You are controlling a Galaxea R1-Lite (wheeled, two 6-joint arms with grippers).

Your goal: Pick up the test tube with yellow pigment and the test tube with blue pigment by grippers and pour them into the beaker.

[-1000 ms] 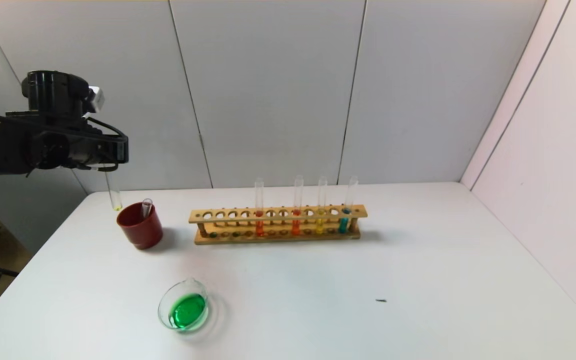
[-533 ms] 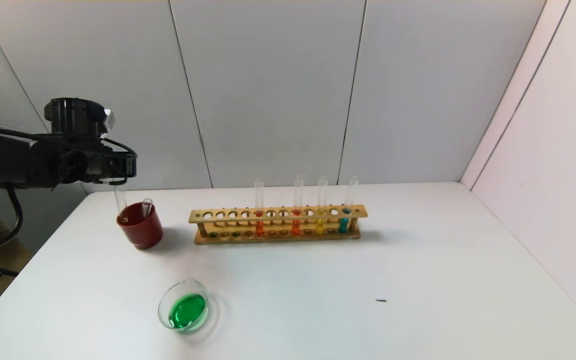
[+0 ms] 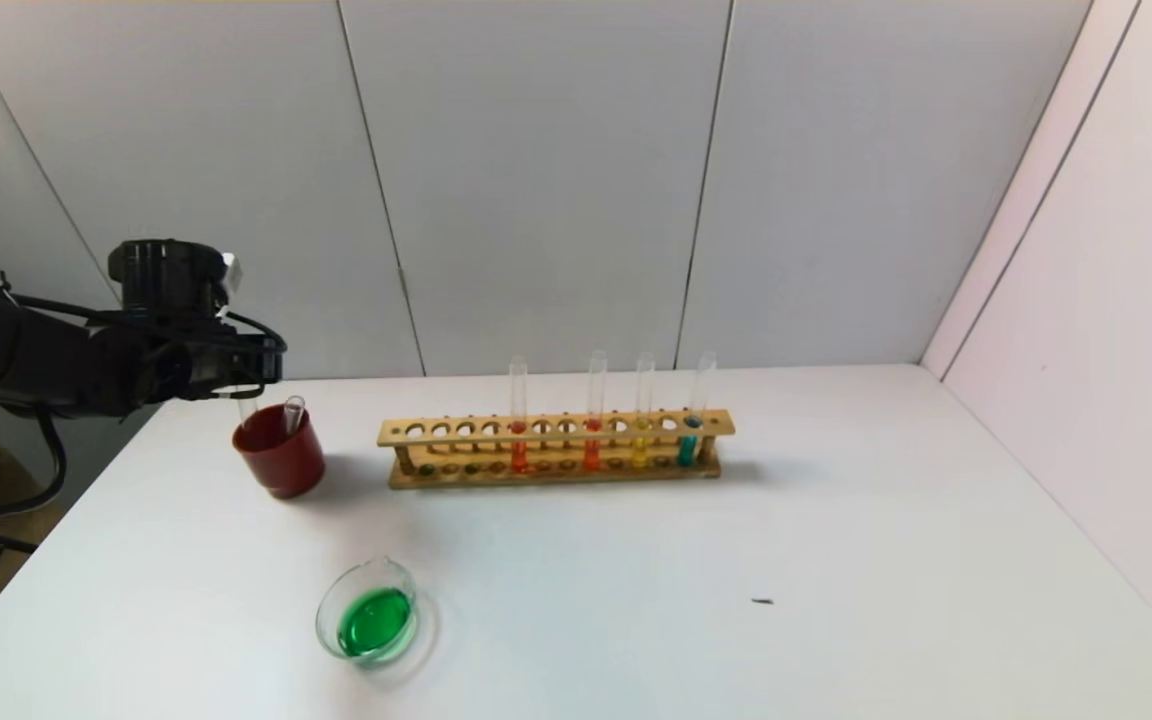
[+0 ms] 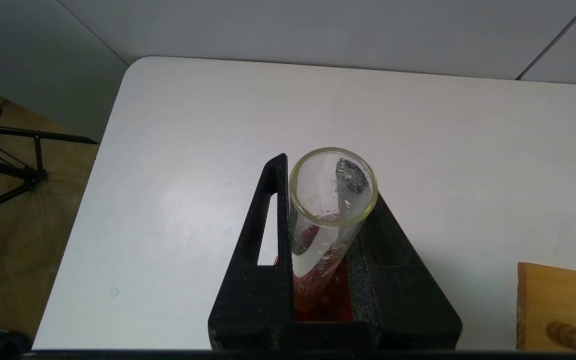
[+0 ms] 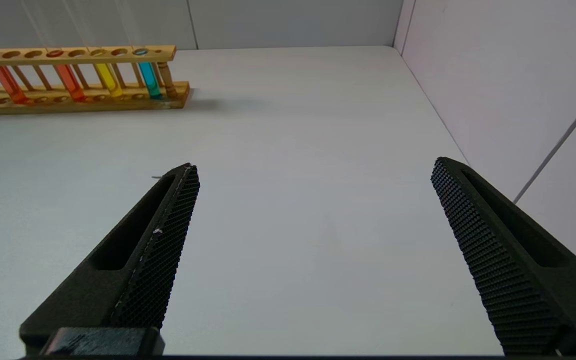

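In the head view, the left claw (image 3: pixel 248 378) hovers over the opaque dark-red plastic cup (image 3: pixel 280 455) at the left rear of the white desk (image 3: pixel 836 520), holding a slim clear emptied glass tube (image 3: pixel 247 408) whose lower end dips into the cup. A second empty tube (image 3: pixel 293 414) already leans inside. The low clear glass beaker (image 3: pixel 372 616) stands near the front, holding green liquid, so both pigments appear poured; the step in hand looks like discarding the spent tube. The next move calls for opening the fingers so the tube drops in without tipping the cup. The wooden rack (image 3: pixel 556 450) carries four tubes: two orange-red, one amber-yellow, one teal.

In the left wrist view, the left claw (image 4: pixel 325 240) is clamped on the tube (image 4: pixel 330 200), seen mouth-on, red cup beneath, droplets clinging inside.

In the right wrist view, the right claw (image 5: pixel 313 200) is spread wide, empty, parked above bare desk, well apart from the rack (image 5: pixel 73 75), where the same four tubes show.
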